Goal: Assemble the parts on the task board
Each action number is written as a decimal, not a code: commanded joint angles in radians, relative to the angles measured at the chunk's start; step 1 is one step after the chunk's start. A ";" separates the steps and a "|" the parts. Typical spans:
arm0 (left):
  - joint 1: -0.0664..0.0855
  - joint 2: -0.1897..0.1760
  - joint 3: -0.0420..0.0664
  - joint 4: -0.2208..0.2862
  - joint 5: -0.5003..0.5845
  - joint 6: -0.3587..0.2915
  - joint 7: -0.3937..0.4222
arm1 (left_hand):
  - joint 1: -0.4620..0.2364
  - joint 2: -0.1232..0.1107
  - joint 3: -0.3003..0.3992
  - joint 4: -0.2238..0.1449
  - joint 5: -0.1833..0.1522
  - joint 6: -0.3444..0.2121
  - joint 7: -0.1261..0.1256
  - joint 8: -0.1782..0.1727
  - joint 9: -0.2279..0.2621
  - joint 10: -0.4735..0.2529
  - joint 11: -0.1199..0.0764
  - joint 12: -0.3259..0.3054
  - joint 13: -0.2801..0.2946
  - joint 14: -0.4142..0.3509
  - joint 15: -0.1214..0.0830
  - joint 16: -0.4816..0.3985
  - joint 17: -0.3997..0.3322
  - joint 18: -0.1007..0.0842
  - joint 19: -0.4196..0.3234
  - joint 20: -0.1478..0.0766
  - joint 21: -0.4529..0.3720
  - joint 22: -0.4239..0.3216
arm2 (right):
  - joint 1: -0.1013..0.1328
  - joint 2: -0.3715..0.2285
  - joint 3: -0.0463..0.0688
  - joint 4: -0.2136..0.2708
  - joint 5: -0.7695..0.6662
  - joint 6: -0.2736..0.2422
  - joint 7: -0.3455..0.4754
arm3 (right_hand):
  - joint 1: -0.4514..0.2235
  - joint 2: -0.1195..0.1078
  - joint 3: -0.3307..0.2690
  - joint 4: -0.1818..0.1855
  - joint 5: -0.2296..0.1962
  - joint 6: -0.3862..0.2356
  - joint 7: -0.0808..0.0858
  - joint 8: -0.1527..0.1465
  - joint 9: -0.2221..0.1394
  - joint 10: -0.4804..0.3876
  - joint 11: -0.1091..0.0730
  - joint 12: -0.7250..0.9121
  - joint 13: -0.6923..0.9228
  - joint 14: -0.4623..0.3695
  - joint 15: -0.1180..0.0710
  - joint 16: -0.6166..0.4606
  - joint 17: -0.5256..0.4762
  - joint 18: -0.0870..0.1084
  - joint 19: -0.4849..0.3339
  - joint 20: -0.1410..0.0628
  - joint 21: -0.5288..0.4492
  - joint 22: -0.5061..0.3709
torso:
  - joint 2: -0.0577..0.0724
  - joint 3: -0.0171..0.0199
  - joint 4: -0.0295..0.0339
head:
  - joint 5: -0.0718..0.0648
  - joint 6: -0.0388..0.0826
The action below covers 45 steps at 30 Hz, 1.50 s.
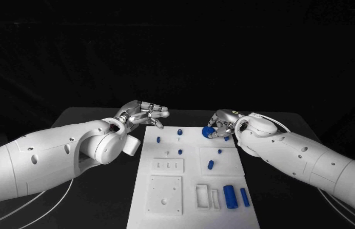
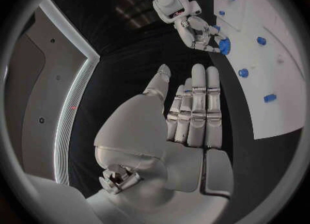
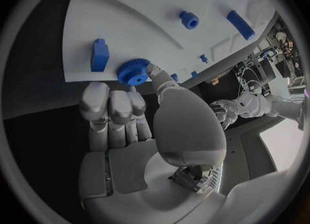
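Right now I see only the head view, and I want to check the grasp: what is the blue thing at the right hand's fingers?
Observer: A toothed blue gear, pinched at the fingertips of the right hand.
Operator: Is the left hand carrying anything?
Observer: No. The left wrist view shows the left hand with fingers stretched out and palm empty.
Operator: What lies nearest the gear?
Observer: A blue block on the task board, just beside it.

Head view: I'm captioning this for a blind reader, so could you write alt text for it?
The robot's right hand holds a blue gear at the far right edge of the white task board. Its left hand hovers empty beside the board's far left corner, and small blue parts are scattered over the board.
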 commanded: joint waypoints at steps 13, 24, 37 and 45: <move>0.001 0.004 0.001 0.000 -0.004 0.016 0.011 | 0.004 -0.008 0.003 -0.001 0.004 -0.002 0.006 0.000 0.001 -0.005 0.001 -0.002 0.001 -0.004 0.000 0.004 -0.001 0.016 -0.002 0.001 0.003 0.001 | -0.003 0.004 -0.005 -0.010 -0.006 0.023 0.012 | -0.009 0.014 0.049 -0.020 -0.019 0.030 -0.004 -0.005 -0.001 0.002 -0.002 -0.001 -0.005 0.009 0.002 0.001 0.001 0.004 0.001 0.008 0.009 0.121 | 0.001 0.0001 -0.0015 | 0.001 -0.004; 0.001 0.004 0.001 0.000 -0.004 0.016 0.011 | 0.004 -0.008 0.003 -0.001 0.004 -0.002 0.006 0.000 0.001 -0.005 0.001 -0.002 0.001 -0.004 0.000 0.004 -0.001 0.016 -0.002 0.001 0.003 0.001 | -0.003 0.007 -0.007 -0.016 -0.023 0.005 0.010 | -0.027 0.009 0.165 -0.067 -0.060 0.046 -0.006 -0.005 -0.001 0.004 -0.002 0.001 -0.006 0.010 0.003 0.001 0.002 0.003 0.000 0.009 0.020 0.122 | 0.002 0.0006 -0.0012 | 0.000 -0.006; 0.001 0.005 0.001 -0.001 -0.004 0.016 0.008 | 0.005 -0.005 0.004 -0.003 0.004 -0.002 0.006 0.000 0.001 -0.005 0.001 -0.002 0.001 -0.004 0.000 0.005 -0.001 0.016 -0.003 0.001 0.004 0.005 | -0.003 0.010 -0.012 -0.017 -0.035 0.011 0.005 | -0.042 0.011 0.210 -0.080 -0.043 0.085 -0.015 -0.005 -0.001 0.007 -0.008 0.004 -0.004 0.010 0.000 0.001 0.000 0.001 -0.001 0.007 0.030 0.123 | 0.002 0.0018 -0.0017 | -0.002 -0.013; 0.001 0.005 0.001 -0.001 -0.004 0.016 0.007 | 0.005 -0.005 0.004 -0.003 0.004 -0.002 0.006 0.000 0.001 -0.005 0.001 -0.002 0.001 -0.004 0.000 0.005 -0.001 0.016 -0.003 0.001 0.004 0.005 | -0.003 0.010 -0.014 -0.014 -0.036 0.021 0.007 | -0.046 0.015 0.210 -0.079 -0.040 0.105 -0.022 -0.005 -0.001 0.008 -0.011 0.003 -0.004 0.010 -0.002 0.000 0.000 -0.001 -0.002 0.005 0.031 0.123 | 0.001 0.0019 -0.0020 | -0.003 -0.014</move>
